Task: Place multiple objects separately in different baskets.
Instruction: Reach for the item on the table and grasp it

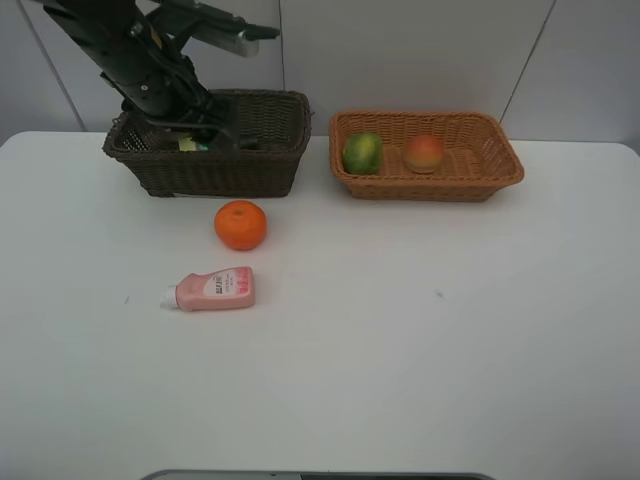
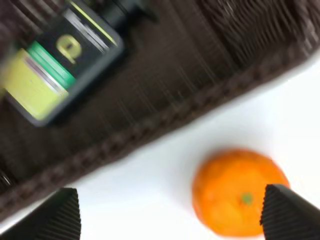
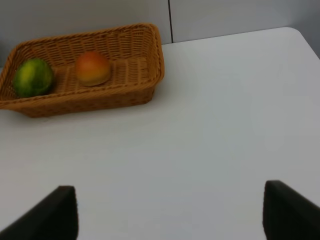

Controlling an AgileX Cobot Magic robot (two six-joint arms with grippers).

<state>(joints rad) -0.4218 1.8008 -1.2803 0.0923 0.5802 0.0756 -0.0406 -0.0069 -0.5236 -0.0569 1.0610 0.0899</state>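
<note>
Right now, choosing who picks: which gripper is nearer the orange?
Left. Left gripper hangs over the dark basket beside the orange; right gripper is short of the tan basket.

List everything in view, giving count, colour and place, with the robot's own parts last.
table: one, white, under everything.
dark basket: one, dark brown wicker, rear left of the table.
light basket: one, orange-tan wicker, rear right, apart from the dark basket.
pump bottle: one, dark with a green and yellow label, inside the dark basket.
green fruit: one, green, left end of the light basket.
peach: one, red-yellow, in the light basket, apart from the green fruit.
orange: one, orange, on the table in front of the dark basket.
pink bottle: one, pink with a white cap, on its side in front of the orange.
left gripper: one, black, open, over the dark basket's front edge.
right gripper: one, black, open, over bare table.
</note>
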